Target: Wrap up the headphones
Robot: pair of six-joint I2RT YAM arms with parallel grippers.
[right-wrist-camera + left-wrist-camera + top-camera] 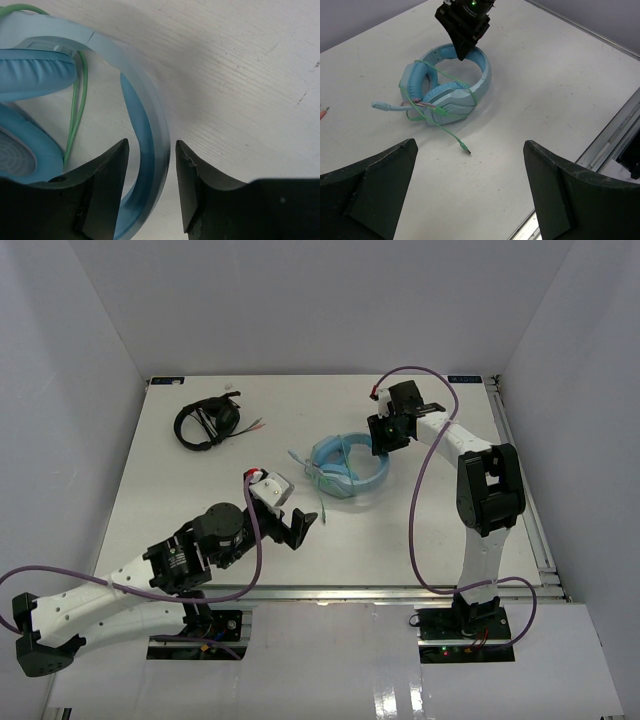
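The light blue headphones (350,465) lie on the white table, right of centre. Their pale green cable (451,134) loops around the ear cups, and its plug end (465,150) trails loose on the table. My right gripper (385,435) is at the far side of the headband. In the right wrist view its jaws (150,145) closely straddle the headband (145,115), with a thin gap showing beside the right finger. My left gripper (300,530) is open and empty, near the cable end (323,515). In the left wrist view its jaws (470,145) stand wide, short of the headphones (445,85).
Black headphones (205,425) with a thin cable lie at the far left of the table. A metal rail (525,500) runs along the right edge. White walls enclose the table on three sides.
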